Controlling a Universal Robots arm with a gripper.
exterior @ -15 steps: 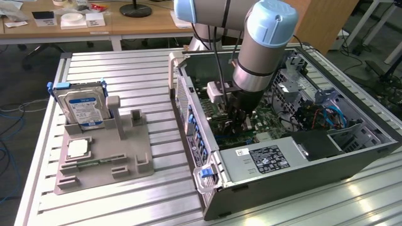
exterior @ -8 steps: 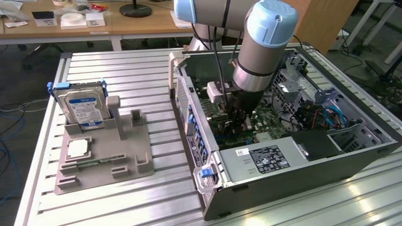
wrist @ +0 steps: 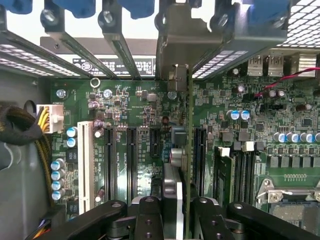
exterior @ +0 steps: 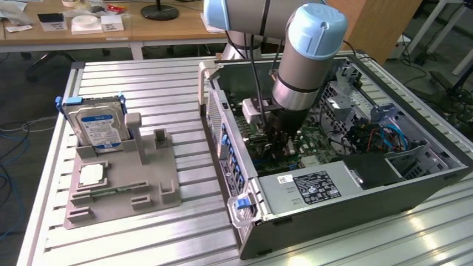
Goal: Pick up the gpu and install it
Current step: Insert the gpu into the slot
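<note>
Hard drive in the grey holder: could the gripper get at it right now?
Probably not: the gripper is down inside the computer case, shut on the gpu above the motherboard, while the hard drive stands outside.

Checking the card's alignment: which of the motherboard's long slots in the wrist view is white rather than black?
The white slot, the outermost one beside the blue-topped capacitors. The others are black; the claw holds the gpu farther along.
</note>
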